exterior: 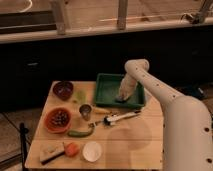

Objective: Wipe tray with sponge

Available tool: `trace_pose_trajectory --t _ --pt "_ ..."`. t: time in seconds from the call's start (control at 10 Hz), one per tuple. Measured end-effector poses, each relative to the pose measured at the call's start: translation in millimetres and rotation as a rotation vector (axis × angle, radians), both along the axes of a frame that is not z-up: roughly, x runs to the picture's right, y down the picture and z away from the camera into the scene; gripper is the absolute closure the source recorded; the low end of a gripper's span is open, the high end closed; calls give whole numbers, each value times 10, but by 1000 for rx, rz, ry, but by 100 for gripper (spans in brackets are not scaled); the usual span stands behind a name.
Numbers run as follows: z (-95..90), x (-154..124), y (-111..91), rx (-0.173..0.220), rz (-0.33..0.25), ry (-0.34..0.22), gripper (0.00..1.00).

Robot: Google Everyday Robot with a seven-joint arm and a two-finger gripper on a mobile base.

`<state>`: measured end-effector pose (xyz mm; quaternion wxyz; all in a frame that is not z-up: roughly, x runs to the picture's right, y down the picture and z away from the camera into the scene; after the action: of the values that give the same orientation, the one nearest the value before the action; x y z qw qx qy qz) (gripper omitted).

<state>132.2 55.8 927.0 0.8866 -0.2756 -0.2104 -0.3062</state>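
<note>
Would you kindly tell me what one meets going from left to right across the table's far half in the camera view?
Purple bowl → metal cup → green tray, with the gripper inside it near its front rim.

I see a pale wooden surface (136, 144), a matt green plastic-looking tray (106, 90), a shiny metal cup (85, 109), and my crinkled, pale-wrapped gripper (121, 96) down inside the tray.

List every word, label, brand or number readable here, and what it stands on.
None. No text, label or number shows on the green tray, the wooden table or the white arm.
The pincer is down inside the tray.
</note>
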Motion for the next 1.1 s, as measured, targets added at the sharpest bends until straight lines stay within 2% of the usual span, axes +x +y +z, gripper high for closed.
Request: trace_pose_trajectory --t 1.1 --pt "21 10 -3 10 -41 -26 97"
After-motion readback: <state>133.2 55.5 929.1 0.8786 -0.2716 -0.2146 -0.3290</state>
